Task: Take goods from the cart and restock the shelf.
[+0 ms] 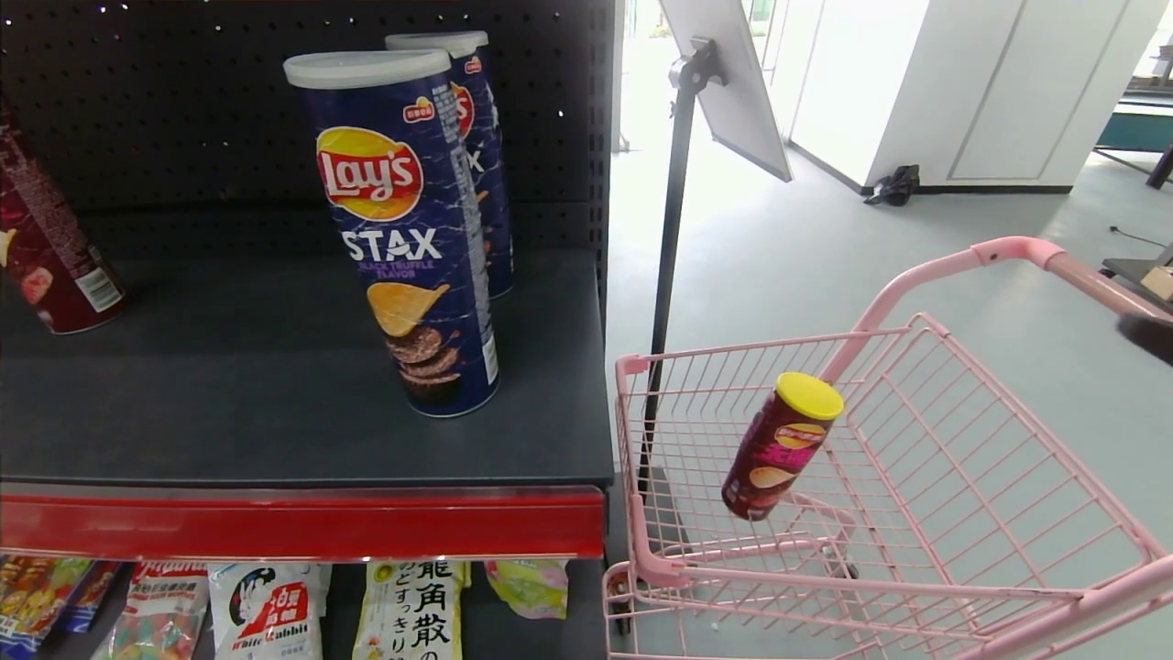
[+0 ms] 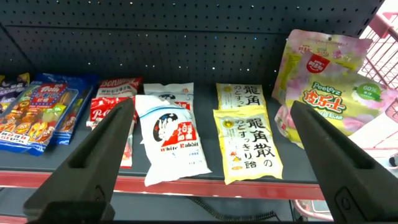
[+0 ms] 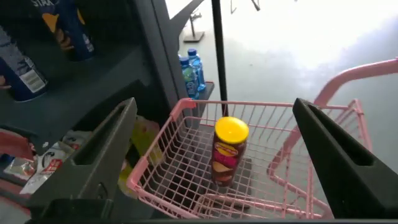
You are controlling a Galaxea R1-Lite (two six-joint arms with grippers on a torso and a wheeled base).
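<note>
My right end effector (image 3: 214, 104) hangs wide open and empty beside the pink cart (image 1: 1008, 247), where the yellow-lidded chip can (image 1: 781, 446) stands toward its left side, so the pick looks in hand, calling for an approach and closing round the can.

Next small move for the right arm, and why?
Probably move the right gripper toward the can: it stands alone in the cart, the gripper hangs open off to its right, and the shelf has bare room beside the blue cans.
</note>
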